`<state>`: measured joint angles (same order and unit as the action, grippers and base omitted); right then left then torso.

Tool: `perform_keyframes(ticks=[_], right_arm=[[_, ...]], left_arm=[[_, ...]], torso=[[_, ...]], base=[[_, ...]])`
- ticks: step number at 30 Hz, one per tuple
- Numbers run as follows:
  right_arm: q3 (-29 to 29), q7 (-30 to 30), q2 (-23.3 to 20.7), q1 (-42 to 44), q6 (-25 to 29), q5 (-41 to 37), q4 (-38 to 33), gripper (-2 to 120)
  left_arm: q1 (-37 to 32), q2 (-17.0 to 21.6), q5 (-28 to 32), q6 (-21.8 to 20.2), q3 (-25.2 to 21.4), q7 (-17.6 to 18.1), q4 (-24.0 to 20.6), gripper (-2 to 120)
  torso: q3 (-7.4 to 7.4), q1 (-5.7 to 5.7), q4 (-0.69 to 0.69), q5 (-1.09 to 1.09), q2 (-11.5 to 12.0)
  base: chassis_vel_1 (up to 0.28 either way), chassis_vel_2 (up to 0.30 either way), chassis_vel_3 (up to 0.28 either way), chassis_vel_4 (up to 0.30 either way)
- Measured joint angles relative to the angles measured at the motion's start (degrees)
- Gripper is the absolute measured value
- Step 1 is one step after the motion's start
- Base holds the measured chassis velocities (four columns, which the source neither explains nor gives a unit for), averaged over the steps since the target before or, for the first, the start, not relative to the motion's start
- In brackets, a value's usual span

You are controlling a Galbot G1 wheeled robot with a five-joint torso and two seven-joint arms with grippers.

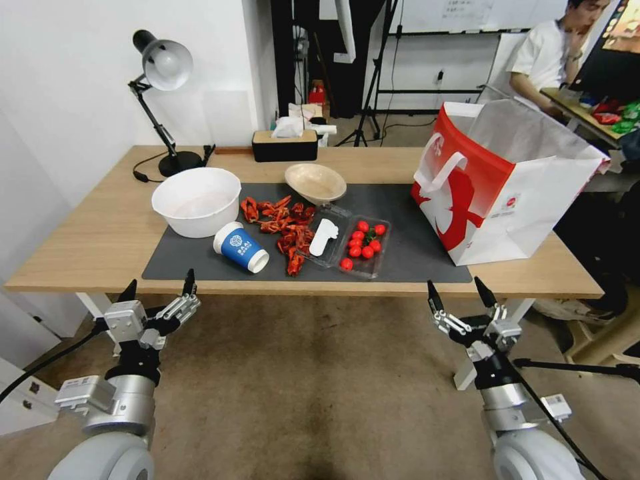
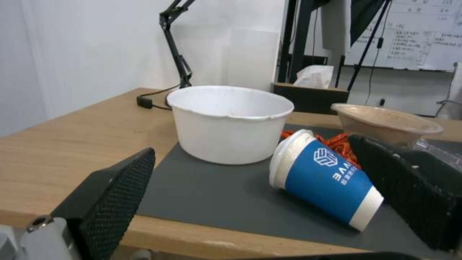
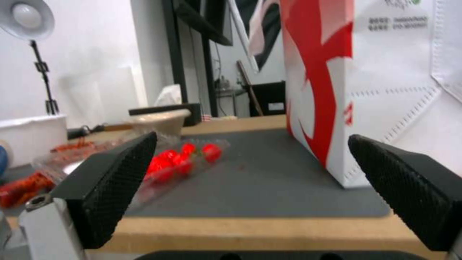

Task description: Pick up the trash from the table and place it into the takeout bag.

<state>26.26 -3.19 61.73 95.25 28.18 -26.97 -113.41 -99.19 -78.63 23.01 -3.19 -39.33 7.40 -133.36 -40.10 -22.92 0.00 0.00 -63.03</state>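
Both tools hang in front of the desk (image 1: 80, 233), short of its near edge, each with its fingers spread apart and holding nothing: the left tool (image 1: 158, 288) faces the blue-and-white paper cup (image 1: 241, 247), the right tool (image 1: 457, 287) faces the gap between the clear tray of cherry tomatoes (image 1: 363, 243) and the takeout bag (image 1: 497, 183).

The likeliest trouble is the cup. It lies on its side on the dark grey mat (image 1: 413, 260), so a touch from one finger before the other closes could roll it away, and too firm a squeeze would probably crush its thin wall. The white bowl (image 1: 197, 200) stands just behind it and could be knocked by a reach that goes too deep.

The bag stands upright at the desk's right end, mouth open, foil lining showing, white handles drooping outward. Being light paper, it could tip or slide if the arm brushes its rim.

The remaining litter sits mid-mat: a scatter of red shell scraps (image 1: 283, 223), a shallow beige bowl (image 1: 315, 183) tilted behind them, and a clear lid holding a white utensil (image 1: 323, 237).
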Motion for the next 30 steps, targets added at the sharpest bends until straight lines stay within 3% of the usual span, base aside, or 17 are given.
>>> perform_keyframes(ticks=[9, 13, 16, 18, 19, 21, 22, 23, 24, 26, 28, 30], right_arm=[[-0.59, -1.45, 1.32, 1.81, -2.87, 0.17, -0.34, 100], [-0.80, -1.65, 1.63, 1.91, -3.55, 0.45, -0.77, 100], [-0.91, -1.85, 1.76, 1.97, -4.16, 0.80, -1.18, 100], [-2.10, -2.69, 1.22, 0.88, -5.44, 1.14, -1.37, 100], [-2.10, -2.69, 1.22, 0.88, -5.44, 1.14, -1.37, 100], [-4.54, -3.50, -0.59, -2.89, -7.68, 1.18, -0.68, 100], [-4.54, -3.50, -0.59, -2.89, -7.68, 1.18, -0.68, 100], [-5.00, -3.99, -1.31, -3.83, -8.81, 1.20, -0.66, 100], [-5.00, -3.99, -1.31, -3.83, -8.81, 1.20, -0.66, 100], [-5.14, -4.68, -2.14, -4.21, -9.87, 1.35, -0.95, 100], [-5.19, -4.98, -2.47, -4.20, -10.68, 1.43, -1.31, 100], [-5.06, -5.66, -2.71, -3.66, -11.70, 1.70, -2.36, 100]], left_arm=[[1.31, 1.82, 2.29, -0.09, 0.73, 0.21, 1.97, 100], [3.72, 5.23, 3.78, -1.45, 1.49, 0.63, 2.78, 100], [6.27, 9.23, 10.30, -5.03, 2.57, 1.86, 2.38, 100], [7.36, 12.70, 18.71, -9.10, 3.40, 4.37, 0.83, 100], [7.36, 12.70, 18.71, -9.10, 3.40, 4.37, 0.83, 100], [7.01, 15.10, 25.83, -12.41, 2.89, 8.64, -1.22, 100], [7.01, 15.10, 25.83, -12.41, 2.89, 8.64, -1.22, 100], [8.26, 16.74, 30.81, -14.86, 2.94, 11.74, -2.12, 100], [8.26, 16.74, 30.81, -14.86, 2.94, 11.74, -2.12, 100], [11.14, 18.93, 35.19, -17.99, 3.19, 16.39, -2.44, 100], [12.33, 19.76, 36.68, -18.55, 3.35, 18.09, -2.03, 100], [15.19, 21.48, 42.34, -19.55, 3.99, 21.03, -0.47, 100]], torso=[[0.00, 0.00, 0.00, -0.01, 0.00], [0.00, 0.00, 0.00, 0.00, 0.00], [0.00, 0.00, -0.01, 0.00, 0.00], [-0.01, 0.00, -0.08, -0.02, 0.01], [-0.01, 0.00, -0.08, -0.02, 0.01], [0.00, 0.00, 0.06, 0.03, 0.01], [0.00, 0.00, 0.06, 0.03, 0.01], [-0.01, 0.00, 0.07, 0.01, 0.02], [-0.01, 0.00, 0.07, 0.01, 0.02], [-0.01, -0.01, -0.04, -0.02, 0.01], [-0.01, 0.00, -0.02, 0.00, 0.01], [-0.01, -0.01, 0.00, -0.01, 0.01]], base=[[0.000, 0.000, 0.000, 0.000], [0.000, 0.000, 0.000, 0.000], [0.000, 0.000, 0.000, 0.000], [0.000, 0.000, 0.000, 0.000], [0.000, 0.000, 0.000, 0.000], [0.000, 0.000, 0.000, 0.000], [0.000, 0.000, 0.000, 0.000], [0.000, 0.000, 0.000, 0.000], [0.000, 0.000, 0.000, 0.000], [0.000, 0.000, 0.000, 0.000], [0.000, 0.000, 0.000, 0.000], [0.000, 0.000, 0.000, 0.000]])
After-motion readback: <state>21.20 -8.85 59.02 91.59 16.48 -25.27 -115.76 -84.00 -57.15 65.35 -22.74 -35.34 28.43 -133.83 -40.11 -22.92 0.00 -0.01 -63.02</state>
